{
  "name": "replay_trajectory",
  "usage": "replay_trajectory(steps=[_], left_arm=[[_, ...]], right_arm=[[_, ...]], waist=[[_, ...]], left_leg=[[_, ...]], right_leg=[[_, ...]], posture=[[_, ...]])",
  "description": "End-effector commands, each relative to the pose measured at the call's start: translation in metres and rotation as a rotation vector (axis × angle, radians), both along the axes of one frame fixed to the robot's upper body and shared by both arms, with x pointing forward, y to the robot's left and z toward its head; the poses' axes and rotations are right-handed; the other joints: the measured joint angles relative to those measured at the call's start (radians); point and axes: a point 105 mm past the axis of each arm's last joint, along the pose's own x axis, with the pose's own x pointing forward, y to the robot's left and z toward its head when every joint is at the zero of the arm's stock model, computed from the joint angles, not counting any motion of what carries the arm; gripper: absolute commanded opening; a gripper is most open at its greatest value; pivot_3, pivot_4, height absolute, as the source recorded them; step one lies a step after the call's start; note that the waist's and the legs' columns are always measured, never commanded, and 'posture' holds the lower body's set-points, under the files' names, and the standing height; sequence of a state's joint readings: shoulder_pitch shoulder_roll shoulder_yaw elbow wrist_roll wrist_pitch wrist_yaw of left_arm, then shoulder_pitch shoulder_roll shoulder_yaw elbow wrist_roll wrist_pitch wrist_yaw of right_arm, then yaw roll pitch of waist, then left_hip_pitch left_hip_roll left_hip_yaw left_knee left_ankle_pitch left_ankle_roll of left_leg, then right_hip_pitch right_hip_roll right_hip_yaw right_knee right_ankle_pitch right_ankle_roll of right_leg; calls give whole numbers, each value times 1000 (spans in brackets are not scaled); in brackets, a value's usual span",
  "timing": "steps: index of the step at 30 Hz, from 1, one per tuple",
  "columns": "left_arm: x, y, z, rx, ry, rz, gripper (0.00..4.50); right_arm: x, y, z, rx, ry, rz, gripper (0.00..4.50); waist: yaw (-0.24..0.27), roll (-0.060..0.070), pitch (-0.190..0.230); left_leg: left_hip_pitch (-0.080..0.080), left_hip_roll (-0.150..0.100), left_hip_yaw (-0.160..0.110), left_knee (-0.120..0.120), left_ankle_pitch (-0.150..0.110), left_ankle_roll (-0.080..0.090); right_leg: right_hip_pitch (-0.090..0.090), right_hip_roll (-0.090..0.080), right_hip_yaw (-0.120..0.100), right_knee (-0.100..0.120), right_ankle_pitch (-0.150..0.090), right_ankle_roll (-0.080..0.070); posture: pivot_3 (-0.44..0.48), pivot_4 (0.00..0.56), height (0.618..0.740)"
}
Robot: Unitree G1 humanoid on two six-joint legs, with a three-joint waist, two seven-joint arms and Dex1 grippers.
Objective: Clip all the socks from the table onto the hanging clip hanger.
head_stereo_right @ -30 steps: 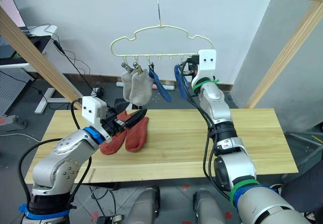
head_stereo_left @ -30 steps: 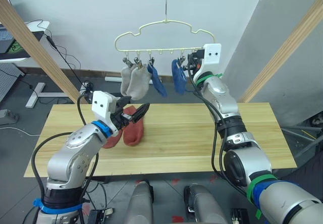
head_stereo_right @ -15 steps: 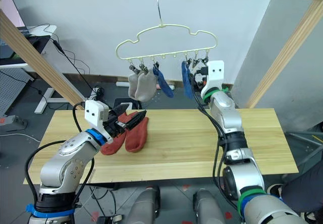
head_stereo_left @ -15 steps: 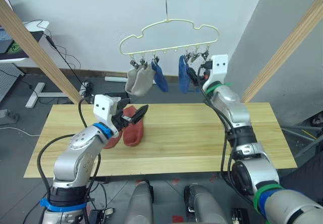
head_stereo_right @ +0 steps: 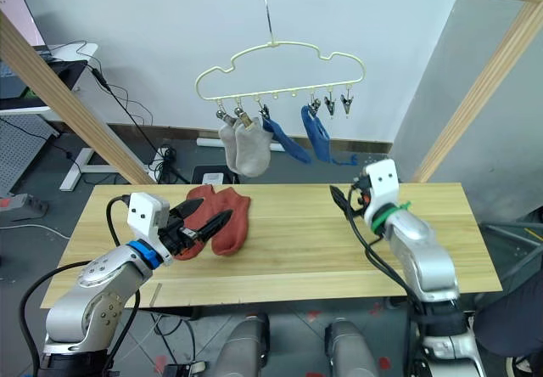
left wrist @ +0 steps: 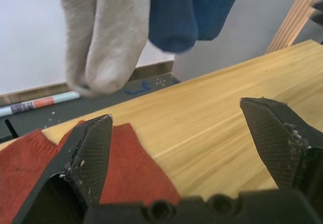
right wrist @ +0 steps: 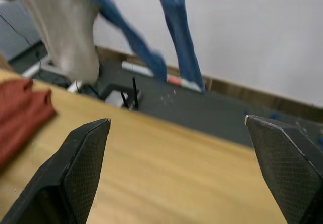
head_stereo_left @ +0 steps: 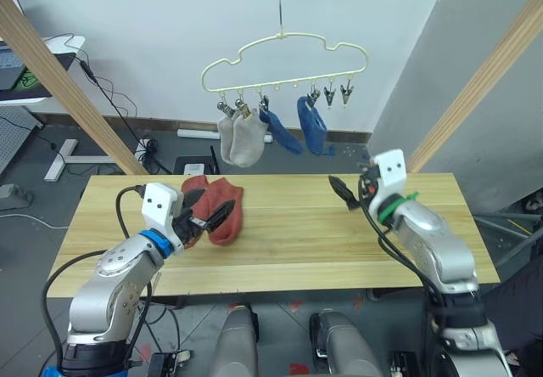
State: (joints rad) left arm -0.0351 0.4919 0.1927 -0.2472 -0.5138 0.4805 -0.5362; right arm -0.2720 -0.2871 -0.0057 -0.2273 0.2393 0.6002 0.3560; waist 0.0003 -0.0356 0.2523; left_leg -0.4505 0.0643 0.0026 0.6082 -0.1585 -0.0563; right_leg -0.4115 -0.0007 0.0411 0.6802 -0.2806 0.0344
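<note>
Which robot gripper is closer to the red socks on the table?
The left one. The left gripper hangs open right at the red socks, just at their near edge. The right gripper is open too, but far across the table from them.

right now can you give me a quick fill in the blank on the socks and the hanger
1. The two socks lying on the table are ____ in colour.
2. The clip hanger carries two grey socks and two ____ ones.
3. The number of clips with nothing on them is ____.

Missing words: rust-red; blue; two
</note>
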Motion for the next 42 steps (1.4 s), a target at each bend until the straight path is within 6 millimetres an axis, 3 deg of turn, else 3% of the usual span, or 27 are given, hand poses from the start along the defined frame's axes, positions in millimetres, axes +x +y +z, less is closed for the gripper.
replay_trajectory(steps=[1, 13, 42], left_arm=[[-2, 3, -6, 50, -9, 14, 4500], [-19, 14, -50, 191, 115, 87, 4500], [-22, 17, -49, 223, 76, 134, 4500]], right_arm=[[-8, -8, 11, -1, -48, -24, 4479], [-46, -29, -15, -38, -5, -108, 4479], [-47, -30, -19, -53, -9, -126, 4479]], waist=[[-3, 0, 0], [-4, 0, -1], [-3, 0, -1]], left_leg=[[0, 0, 0, 0, 0, 0], [0, 0, 0, 0, 0, 0], [1, 0, 0, 0, 0, 0]], right_leg=[[0, 0, 0, 0, 0, 0], [0, 0, 0, 0, -1, -1], [0, 0, 0, 0, -2, -3]], posture=[[56, 215, 740], [20, 217, 740], [35, 229, 740]])
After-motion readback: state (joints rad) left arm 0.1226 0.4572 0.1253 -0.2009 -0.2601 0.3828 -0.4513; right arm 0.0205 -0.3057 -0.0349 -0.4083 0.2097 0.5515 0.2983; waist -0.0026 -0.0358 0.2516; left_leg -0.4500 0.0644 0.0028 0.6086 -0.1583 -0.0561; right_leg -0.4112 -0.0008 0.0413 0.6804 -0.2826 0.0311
